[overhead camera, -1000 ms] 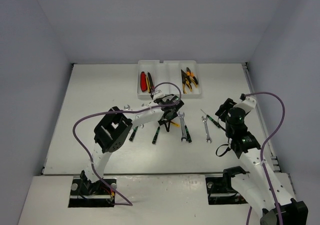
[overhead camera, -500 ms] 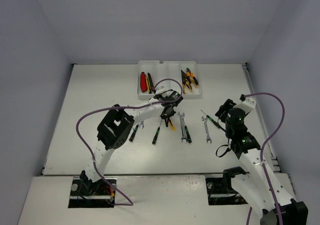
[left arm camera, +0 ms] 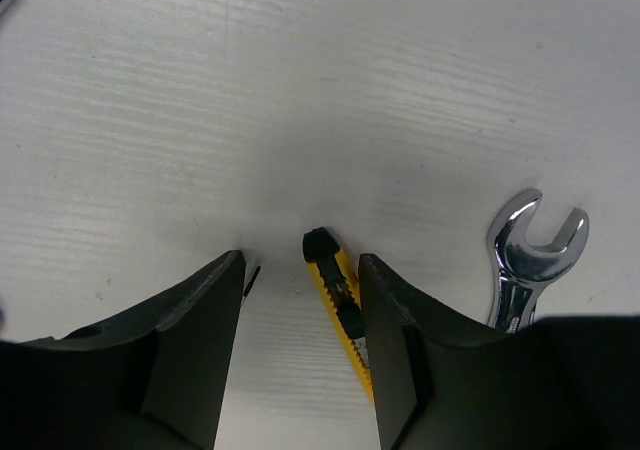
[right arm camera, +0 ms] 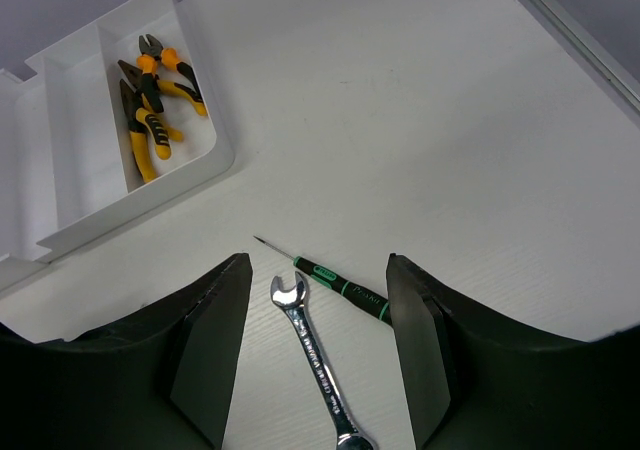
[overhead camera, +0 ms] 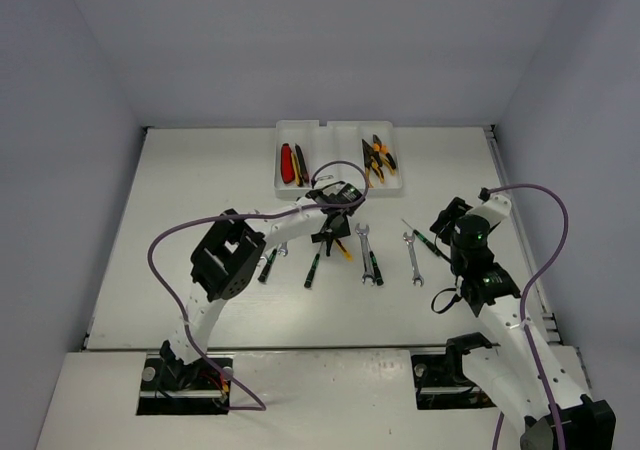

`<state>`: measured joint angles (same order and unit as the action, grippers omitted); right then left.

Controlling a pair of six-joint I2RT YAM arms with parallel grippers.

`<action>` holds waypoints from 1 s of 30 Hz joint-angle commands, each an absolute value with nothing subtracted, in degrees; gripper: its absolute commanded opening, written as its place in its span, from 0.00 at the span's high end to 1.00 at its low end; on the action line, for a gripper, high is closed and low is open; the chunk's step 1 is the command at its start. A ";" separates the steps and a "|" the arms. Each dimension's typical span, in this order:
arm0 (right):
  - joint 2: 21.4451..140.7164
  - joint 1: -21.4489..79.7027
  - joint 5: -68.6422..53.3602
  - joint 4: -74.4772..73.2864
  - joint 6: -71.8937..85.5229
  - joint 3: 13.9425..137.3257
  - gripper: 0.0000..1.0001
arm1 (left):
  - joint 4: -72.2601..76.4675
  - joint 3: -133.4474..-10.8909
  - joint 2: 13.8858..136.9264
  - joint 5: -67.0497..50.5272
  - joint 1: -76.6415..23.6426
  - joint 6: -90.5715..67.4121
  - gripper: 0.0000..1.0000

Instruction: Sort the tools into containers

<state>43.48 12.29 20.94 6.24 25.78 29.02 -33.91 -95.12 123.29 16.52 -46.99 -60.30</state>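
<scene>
Both my pincers stood open over the table [overhead camera: 180, 200].
My left pincer [left arm camera: 300, 268] was low over the table, its fingers spread and gripping nothing. A yellow cutter [left arm camera: 338, 295] lay between them, closer to one finger, and a wrench [left arm camera: 528, 255] lay just beside that finger on its outer side. Behind, the tray [overhead camera: 338, 128] held a red cutter [overhead camera: 286, 162] in its left slot and pliers [overhead camera: 377, 158] in its right slot. My right pincer [right arm camera: 316, 268] hung higher, also spread wide and holding nothing, above a second wrench [right arm camera: 315, 355] and a screwdriver [right arm camera: 345, 288] lying on the table.
</scene>
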 commanded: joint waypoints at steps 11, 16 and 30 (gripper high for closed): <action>43.65 11.78 21.45 10.02 26.46 29.62 0.46 | -34.92 -96.36 123.19 13.07 -50.27 -61.61 0.65; 43.34 11.78 21.36 9.93 26.46 29.53 0.46 | -34.89 -97.18 122.88 14.46 -50.19 -59.91 0.76; 43.67 11.78 21.18 10.02 26.46 29.53 0.46 | -34.35 -105.16 121.01 18.85 -48.41 -43.91 0.92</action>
